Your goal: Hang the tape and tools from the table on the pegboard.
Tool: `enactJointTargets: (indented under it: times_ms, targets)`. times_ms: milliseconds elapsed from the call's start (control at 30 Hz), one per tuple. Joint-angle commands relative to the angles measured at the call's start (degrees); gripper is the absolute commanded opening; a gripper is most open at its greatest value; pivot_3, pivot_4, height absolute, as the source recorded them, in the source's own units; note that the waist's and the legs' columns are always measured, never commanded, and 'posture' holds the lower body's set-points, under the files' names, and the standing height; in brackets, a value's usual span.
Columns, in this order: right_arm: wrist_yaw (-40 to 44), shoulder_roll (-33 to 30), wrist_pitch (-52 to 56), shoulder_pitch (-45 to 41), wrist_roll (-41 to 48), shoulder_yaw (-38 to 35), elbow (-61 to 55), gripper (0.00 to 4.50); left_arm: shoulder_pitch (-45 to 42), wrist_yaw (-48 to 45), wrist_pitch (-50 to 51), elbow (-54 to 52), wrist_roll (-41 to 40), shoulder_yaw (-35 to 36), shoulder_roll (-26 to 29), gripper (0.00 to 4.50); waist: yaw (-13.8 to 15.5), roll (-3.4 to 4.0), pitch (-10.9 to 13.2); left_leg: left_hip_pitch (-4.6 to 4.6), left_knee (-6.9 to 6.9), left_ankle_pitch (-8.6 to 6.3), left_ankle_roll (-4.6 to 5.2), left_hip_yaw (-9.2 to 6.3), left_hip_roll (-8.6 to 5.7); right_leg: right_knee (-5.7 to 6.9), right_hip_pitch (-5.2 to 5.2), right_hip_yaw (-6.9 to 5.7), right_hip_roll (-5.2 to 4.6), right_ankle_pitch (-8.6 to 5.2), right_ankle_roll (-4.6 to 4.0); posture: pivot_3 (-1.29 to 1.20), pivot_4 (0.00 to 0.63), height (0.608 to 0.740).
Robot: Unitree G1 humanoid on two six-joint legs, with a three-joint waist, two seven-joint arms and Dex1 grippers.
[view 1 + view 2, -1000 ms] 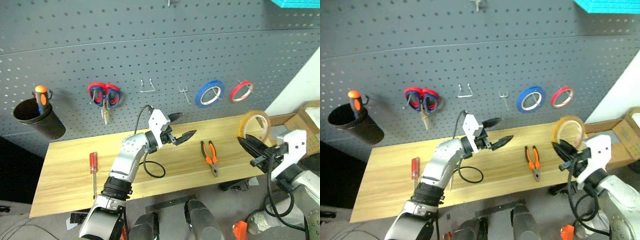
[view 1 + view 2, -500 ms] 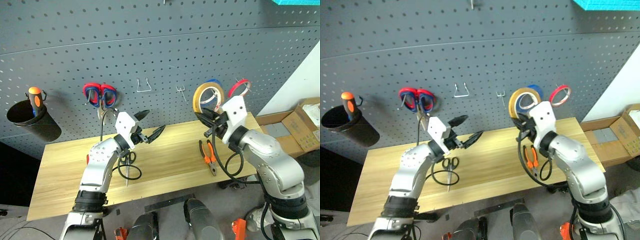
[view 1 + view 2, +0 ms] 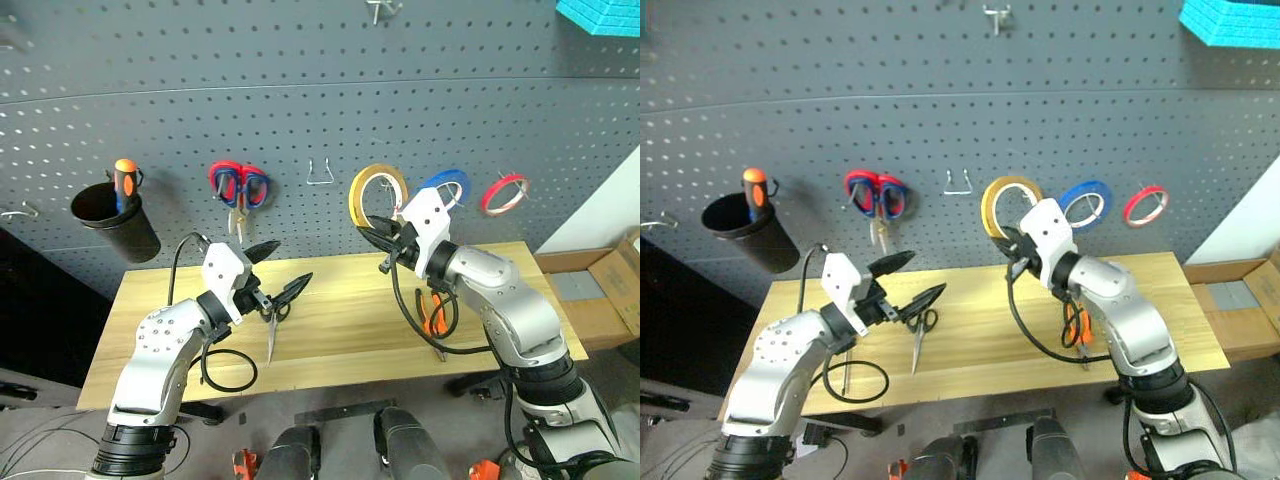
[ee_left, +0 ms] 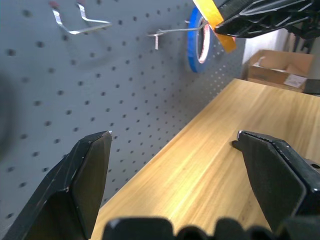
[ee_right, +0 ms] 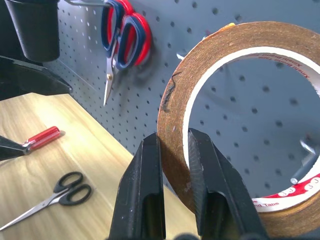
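Right gripper [image 5: 172, 150] is pinched on the rim of the tape [image 3: 377, 195], one finger inside the hollow centre and one outside. It holds the ring upright and close in front of the pegboard [image 3: 300, 90], above the table's [image 3: 340, 325] rear edge, between an empty wire hook [image 3: 321, 174] and the blue roll [image 3: 447, 186]. The wrist view shows a small bare hook [image 5: 304, 167] behind the ring; whether the ring touches it cannot be told. Left gripper [image 3: 278, 271] has its fingers spread wide and holds nothing; it hangs above the table's left half, level and aimed along the board toward the tape. On the table, black-handled scissors [image 3: 274, 325] lie just beyond the left fingertips, blades toward the front edge. The red-handled screwdriver [image 5: 42, 137] lies further toward the left end, and the orange-and-black pliers [image 3: 436, 318] lie on the right half, partly behind the right arm's cable. On the pegboard, red-and-blue scissors [image 3: 238, 190] hang left of the wire hook. A black cup [image 3: 116, 220] further left holds an orange-topped screwdriver [image 3: 124, 180], and a red roll [image 3: 503, 192] hangs right of the blue roll.
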Motion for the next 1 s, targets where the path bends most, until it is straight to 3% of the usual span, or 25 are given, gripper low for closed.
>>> enactJointTargets:
  times_ms: [33, 333, 533, 667, 767, 867, 967, 1000]
  targets:
    - [-1.5, 0.7, -1.2, -1.3, -3.3, 1.3, 1.8, 0.1, -1.3, 0.5, -0.3, -2.0, -0.5, -0.1, -0.1, 4.32, 0.2, -0.02, -0.3, -0.01, 0.0, 0.01, -0.01, 0.01, -0.01, -0.02, 0.0, 0.01, 0.0, 0.0, 0.0, -0.13, 0.117, 0.74]
    - [-1.5, 1.1, -1.5, -0.6, -6.0, 1.2, 2.8, 0.1, -2.7, 0.2, -0.7, -0.4, 0.1, -0.9, 0.0, 4.32, -0.1, -0.02, -0.7, 0.02, 0.0, 0.0, -0.01, 0.09, 0.05, 0.01, 0.0, 0.05, 0.06, 0.02, -0.04, -0.15, 0.124, 0.74]
    - [-5.9, 3.1, -2.1, -4.5, -13.3, 4.6, 12.5, 0.1, -4.1, 0.0, -0.7, 0.6, 0.4, -1.1, 0.1, 4.32, -0.3, -0.03, -0.8, 0.05, 0.01, 0.0, 0.0, 0.16, 0.06, 0.03, 0.01, 0.09, 0.07, 0.06, -0.1, -0.15, 0.128, 0.74]
    - [-7.7, 7.3, -7.3, -4.0, -11.7, 0.9, 17.3, 1.41, -5.1, -0.2, -0.6, 1.1, 0.5, -1.5, -0.1, 4.32, -0.4, -0.03, -0.8, 0.05, 0.0, 0.01, -0.02, 0.19, 0.12, 0.04, -0.02, 0.11, 0.13, 0.08, -0.13, -0.15, 0.13, 0.74]
    - [-7.3, 6.9, -7.5, -2.7, -12.3, 0.1, 16.5, 2.39, -5.5, -0.6, -0.8, 1.7, 0.7, -2.1, -0.2, 4.32, -0.4, -0.03, -0.8, 0.04, 0.01, 0.02, -0.03, 0.24, 0.12, 0.03, -0.04, 0.16, 0.14, 0.08, -0.13, -0.17, 0.146, 0.74]
    - [-4.3, 4.6, -4.0, 1.8, -9.0, -2.1, 8.9, 3.41, -5.3, -1.0, -1.0, 2.2, 0.8, -2.8, -0.3, 4.32, -0.2, -0.03, -0.8, 0.04, 0.03, 0.0, 0.01, 0.22, 0.12, 0.01, -0.01, 0.13, 0.14, 0.09, -0.13, -0.19, 0.157, 0.74]
    - [3.5, -1.8, 2.7, 10.0, -2.6, -4.5, -3.3, 4.44, -4.9, -2.1, -1.6, 3.1, 1.8, -4.5, -0.1, 4.32, -0.1, -0.02, -0.8, 0.0, 0.01, -0.07, 0.13, 0.19, 0.13, -0.03, -0.02, 0.11, 0.13, 0.08, -0.13, -0.21, 0.171, 0.74]
    - [5.5, -4.1, 5.7, 13.4, 0.0, -6.4, -6.6, 4.48, -4.7, -2.7, -2.3, 3.7, 2.6, -5.5, 0.0, 4.32, -0.2, -0.02, -0.8, 0.0, 0.02, -0.1, 0.16, 0.19, 0.13, -0.05, -0.01, 0.11, 0.13, 0.08, -0.13, -0.22, 0.182, 0.74]
